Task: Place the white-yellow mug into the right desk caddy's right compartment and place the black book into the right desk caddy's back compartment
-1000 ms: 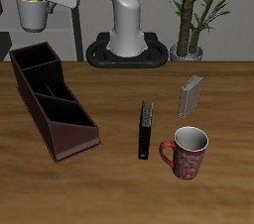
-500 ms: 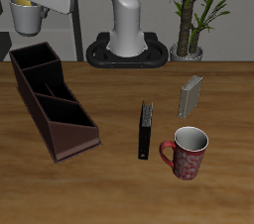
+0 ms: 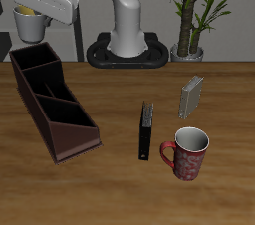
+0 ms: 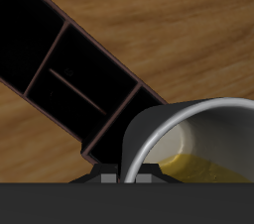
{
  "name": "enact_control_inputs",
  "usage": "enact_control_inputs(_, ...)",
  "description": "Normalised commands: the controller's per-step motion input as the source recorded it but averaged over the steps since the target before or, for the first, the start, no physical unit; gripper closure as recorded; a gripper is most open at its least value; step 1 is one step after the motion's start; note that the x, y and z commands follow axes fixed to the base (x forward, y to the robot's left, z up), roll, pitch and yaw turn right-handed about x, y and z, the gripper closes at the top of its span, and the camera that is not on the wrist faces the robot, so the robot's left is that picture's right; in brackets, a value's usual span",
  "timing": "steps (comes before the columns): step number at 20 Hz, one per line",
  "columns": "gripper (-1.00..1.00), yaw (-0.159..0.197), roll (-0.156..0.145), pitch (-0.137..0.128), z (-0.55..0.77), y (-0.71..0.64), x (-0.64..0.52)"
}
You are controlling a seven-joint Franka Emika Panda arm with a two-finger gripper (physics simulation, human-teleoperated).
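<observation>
The white-yellow mug [image 3: 31, 24] is carried high above the tabletop [image 3: 120, 184], clamped by the end effector [image 3: 38, 4]; in the wrist view the mug's [image 4: 189, 149] rim and yellow inside are seen pressed close under the end effector's body, so the grasp is judged to be on the rim or wall. The fingertips themselves show at the bottom of the wrist view, on either side of the mug's wall.

The right desk caddy [image 3: 52, 100] is seen as a long dark box running from the tabletop's back toward its front edge, three black sections in a row. Its right compartment [image 3: 29, 63], the squarish tall-walled end section, lies at the caddy's back end. The mug hangs over that section's opening, still above it. In the wrist view the caddy [image 4: 69, 79] is seen beside the mug's rim, with its end section running beneath the mug.

The coming move is judged to be a nearly straight descent into the end section. The section is only slightly wider than the mug, so a wall strike is the likely risk.

The black book [image 3: 146, 129] stands on its edge near the tabletop's middle, well apart from the caddy, long axis running front to back, untouched. A red mug [image 3: 187, 152] and a grey book [image 3: 191, 96] stand near it.
</observation>
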Motion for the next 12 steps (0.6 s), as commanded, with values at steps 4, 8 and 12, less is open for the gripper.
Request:
enact_control_inputs(4, 1.0, -0.039, -0.016, -0.004, -0.06, -0.05, -0.04)
enact_control_inputs(8, 1.0, -0.002, -0.007, -0.013, -0.08, -0.02, -0.04)
enact_control_inputs(12, 1.0, -0.014, -0.009, 0.026, -0.22, 0.01, 0.0)
